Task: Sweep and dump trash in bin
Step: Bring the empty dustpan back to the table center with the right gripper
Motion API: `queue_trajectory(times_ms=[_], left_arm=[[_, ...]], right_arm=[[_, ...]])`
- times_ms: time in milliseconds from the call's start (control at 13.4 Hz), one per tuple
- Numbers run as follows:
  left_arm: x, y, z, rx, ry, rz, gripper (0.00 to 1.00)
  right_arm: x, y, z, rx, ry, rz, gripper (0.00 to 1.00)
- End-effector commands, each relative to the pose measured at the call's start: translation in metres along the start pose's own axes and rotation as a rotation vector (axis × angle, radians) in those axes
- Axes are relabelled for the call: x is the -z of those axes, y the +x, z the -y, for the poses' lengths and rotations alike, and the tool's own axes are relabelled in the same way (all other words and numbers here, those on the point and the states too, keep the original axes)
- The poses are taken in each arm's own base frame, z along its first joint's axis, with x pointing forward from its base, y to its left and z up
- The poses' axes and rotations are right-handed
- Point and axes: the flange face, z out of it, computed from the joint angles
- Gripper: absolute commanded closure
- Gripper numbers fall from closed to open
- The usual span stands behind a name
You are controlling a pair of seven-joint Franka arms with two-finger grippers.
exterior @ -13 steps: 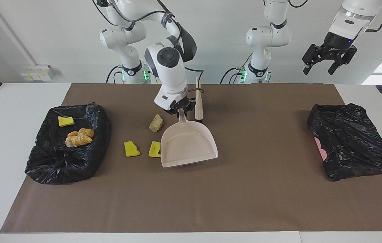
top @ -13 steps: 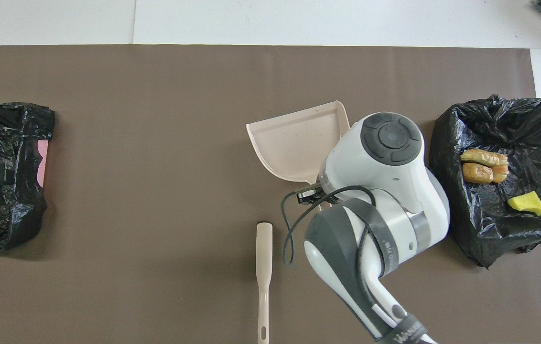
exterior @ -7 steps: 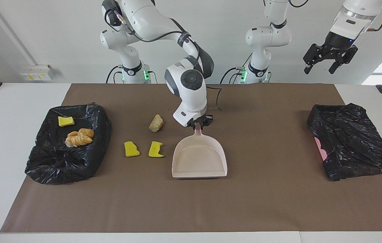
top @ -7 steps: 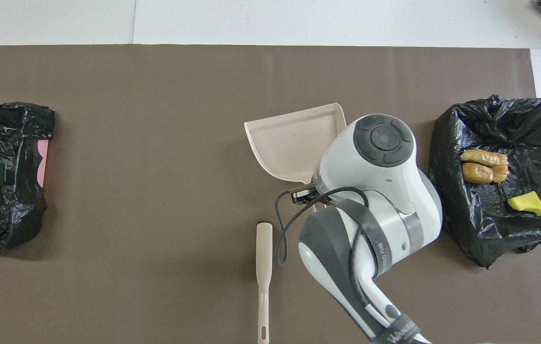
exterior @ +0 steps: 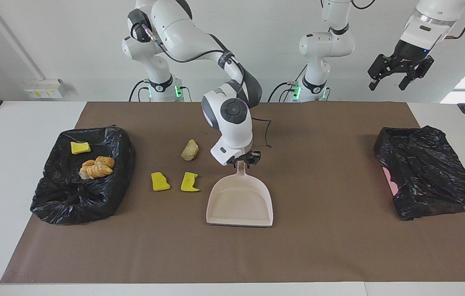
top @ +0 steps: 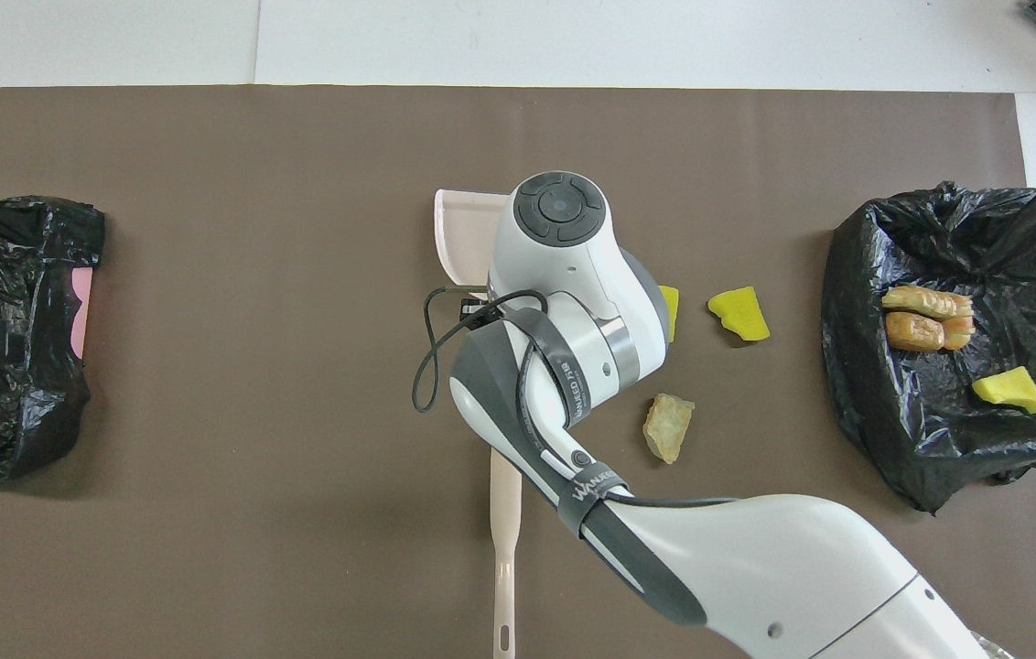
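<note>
Checking in from the remote station. At the right arm's end of the desk sits the black-bagged bin [exterior: 51, 197], with a yellow scrap [exterior: 80, 147] and some orange lumps [exterior: 97, 167] already inside.

Next to it, loose on the brown mat [exterior: 318, 246], are two yellow sponge scraps [exterior: 160, 181] [exterior: 189, 182]. A beige lump [exterior: 190, 149] lies a bit nearer to the robots.

Just beside those, mid-desk, the pink dustpan [exterior: 240, 201] lies flat and empty, its mouth facing the desk edge farthest from the robots. The right gripper [exterior: 244, 159] is down at the top of its handle. I honestly can't tell if it's clamped on or has let go.

The brush [top: 505, 549] lies near the robots' edge, untouched.

My read:
- The sponge bits are feather-light and squishy, so they'll skid or bounce if swept hard.
- The lumps look crumbly.
- The pan is stiff, light plastic, and the handle is the only sensible place to grab it.

At the left arm's end of the desk there's a second bagged bin [exterior: 425, 176], and the left gripper [exterior: 394, 78] waits high above it with its jaws spread wide, holding nothing.
</note>
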Motion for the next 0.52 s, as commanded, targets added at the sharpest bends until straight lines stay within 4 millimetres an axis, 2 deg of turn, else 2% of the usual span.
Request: queue_trajectory(times_ms=[0, 149, 298, 447], left_arm=[[-0.006, 0.006, 0.005, 0.02, 0.009, -0.037, 0.0], [-0.015, 0.028, 0.004, 0.03, 0.002, -0.104, 0.0], [-0.025, 0.052, -0.004, 0.063, -0.011, -0.178, 0.0], [-0.047, 0.079, -0.011, 0.096, -0.031, -0.216, 0.0]], right_arm=[[0.019, -0.013, -0.001, 0.014, -0.06, -0.008, 0.0], [0.04, -0.032, -0.008, 0.018, -0.062, 0.012, 0.0], [0.06, -0.069, -0.011, 0.037, -0.064, 0.008, 0.0], [0.074, -0.099, -0.021, 0.048, -0.074, 0.009, 0.0]])
